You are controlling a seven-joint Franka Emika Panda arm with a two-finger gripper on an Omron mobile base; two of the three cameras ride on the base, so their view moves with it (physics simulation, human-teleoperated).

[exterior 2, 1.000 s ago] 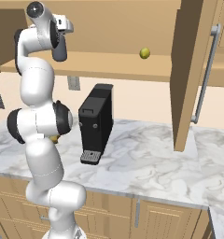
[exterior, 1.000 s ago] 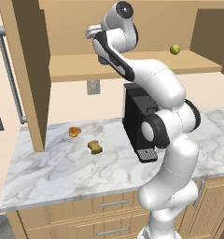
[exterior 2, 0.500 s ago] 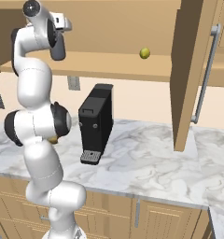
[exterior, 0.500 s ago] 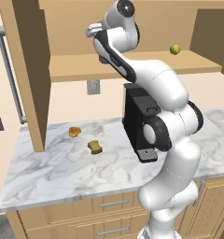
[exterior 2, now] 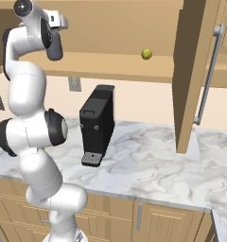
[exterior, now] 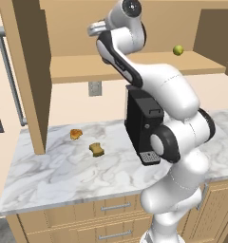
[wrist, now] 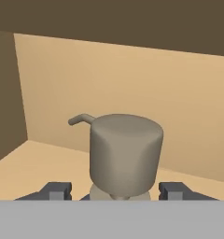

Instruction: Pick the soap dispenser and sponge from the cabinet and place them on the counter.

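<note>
Soap dispenser (wrist: 125, 156): grey, rounded, thin curved nozzle; seen upright between the fingertips.
Gripper (wrist: 116, 191): jaws apart, flanking it; contact cannot be told.

White arm raised high, pincer (wrist: 116, 190) level, fingers (wrist: 55, 190) spread apart

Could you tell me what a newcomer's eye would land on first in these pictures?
Probably the white arm reaching up into the open cabinet, with the soap dispenser upright between the end effector fingers. Next, the black coffee machine on the marble counter, with the sponge lying to its left.
</note>
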